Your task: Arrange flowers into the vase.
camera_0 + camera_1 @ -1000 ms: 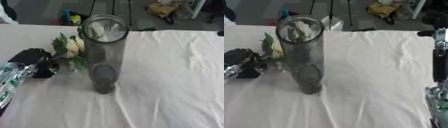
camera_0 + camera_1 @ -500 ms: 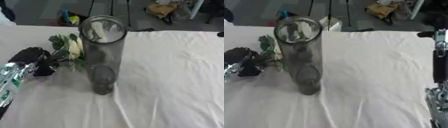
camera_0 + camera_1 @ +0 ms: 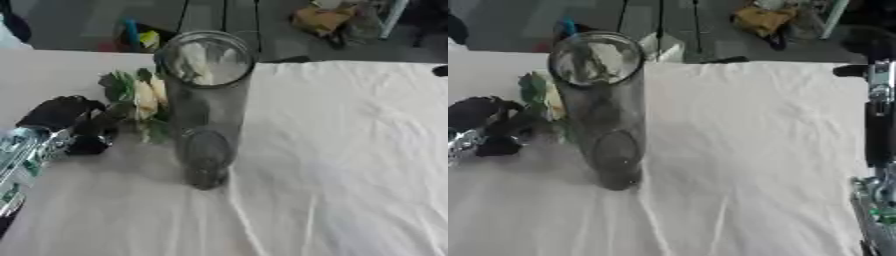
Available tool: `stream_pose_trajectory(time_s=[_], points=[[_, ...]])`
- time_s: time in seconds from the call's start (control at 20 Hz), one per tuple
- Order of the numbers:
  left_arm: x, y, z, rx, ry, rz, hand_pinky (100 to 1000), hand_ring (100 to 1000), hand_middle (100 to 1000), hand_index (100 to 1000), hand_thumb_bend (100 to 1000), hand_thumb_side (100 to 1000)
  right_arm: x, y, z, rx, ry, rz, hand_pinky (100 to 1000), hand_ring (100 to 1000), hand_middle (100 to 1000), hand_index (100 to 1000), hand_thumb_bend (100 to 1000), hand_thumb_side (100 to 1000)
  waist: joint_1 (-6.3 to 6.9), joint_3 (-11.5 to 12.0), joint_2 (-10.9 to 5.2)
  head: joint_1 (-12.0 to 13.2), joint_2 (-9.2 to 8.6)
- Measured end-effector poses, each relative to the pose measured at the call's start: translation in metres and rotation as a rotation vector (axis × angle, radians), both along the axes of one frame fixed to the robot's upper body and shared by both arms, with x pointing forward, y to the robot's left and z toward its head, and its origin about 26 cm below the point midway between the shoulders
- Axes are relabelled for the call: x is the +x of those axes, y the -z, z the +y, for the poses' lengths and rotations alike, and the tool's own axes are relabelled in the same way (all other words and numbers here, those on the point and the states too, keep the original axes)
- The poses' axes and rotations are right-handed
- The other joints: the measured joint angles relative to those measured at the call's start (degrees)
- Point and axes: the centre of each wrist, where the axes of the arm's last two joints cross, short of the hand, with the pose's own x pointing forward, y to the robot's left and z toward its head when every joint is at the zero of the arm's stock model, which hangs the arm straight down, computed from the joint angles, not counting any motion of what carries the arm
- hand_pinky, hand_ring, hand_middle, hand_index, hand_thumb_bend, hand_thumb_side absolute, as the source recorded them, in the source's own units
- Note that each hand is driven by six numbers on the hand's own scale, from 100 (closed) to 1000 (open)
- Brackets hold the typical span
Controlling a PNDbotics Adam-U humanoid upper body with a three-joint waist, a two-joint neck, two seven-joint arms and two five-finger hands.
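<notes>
A tall clear glass vase [image 3: 206, 105] stands upright on the white tablecloth [image 3: 350, 150], left of the middle. Just left of it is a bunch of pale cream flowers [image 3: 143, 100] with green leaves, its stems held by my left hand [image 3: 66, 122]. That black hand is shut on the stems and sits close beside the vase, with the blooms touching or nearly touching the glass. My right arm [image 3: 877, 125] shows along the right edge of the right eye view, and its hand is partly in sight.
The table's far edge runs across the top, with a dark floor and scattered items behind it: a yellow bag [image 3: 319, 20] and a blue and yellow thing [image 3: 140, 37]. The cloth to the right of the vase bears only wrinkles.
My left hand has hardly moved, and the flowers are still close to the vase. The vase stands as before and the right arm is still.
</notes>
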Motion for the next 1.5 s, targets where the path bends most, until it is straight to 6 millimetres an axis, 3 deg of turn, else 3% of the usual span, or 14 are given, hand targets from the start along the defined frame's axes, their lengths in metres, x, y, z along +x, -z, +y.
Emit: stream_pose_trajectory(time_s=[0.25,0.5,1.05,1.5], points=[[-0.0026,-0.0023,-0.0024,0.017,-0.010,0.015,311,598,687,768,100,697,-0.0001,0.0007,-0.0002,-0.001,0.000,0.004,587,759,636,765,100,1000,0.00,0.1,0.00,0.0,-0.01],[-0.0044,-0.0041,-0.0039,0.006,-0.017,0.026,362,640,732,927,100,715,-0.0001,0.0008,-0.0003,-0.001,-0.001,0.005,588,760,635,765,100,1000,0.00,0.3,0.05,0.0,-0.03],[-0.0072,-0.0045,-0.0055,-0.004,-0.076,0.027,401,676,776,994,177,771,-0.0001,0.0010,-0.0002,-0.001,-0.007,0.010,589,762,635,765,100,1000,0.00,0.4,0.14,0.0,-0.05],[-0.0062,-0.0021,-0.0040,-0.008,-0.152,0.034,387,626,723,851,245,859,-0.0001,0.0014,0.0002,0.003,-0.012,0.010,590,763,634,765,100,1000,0.00,0.4,0.16,0.0,-0.07]])
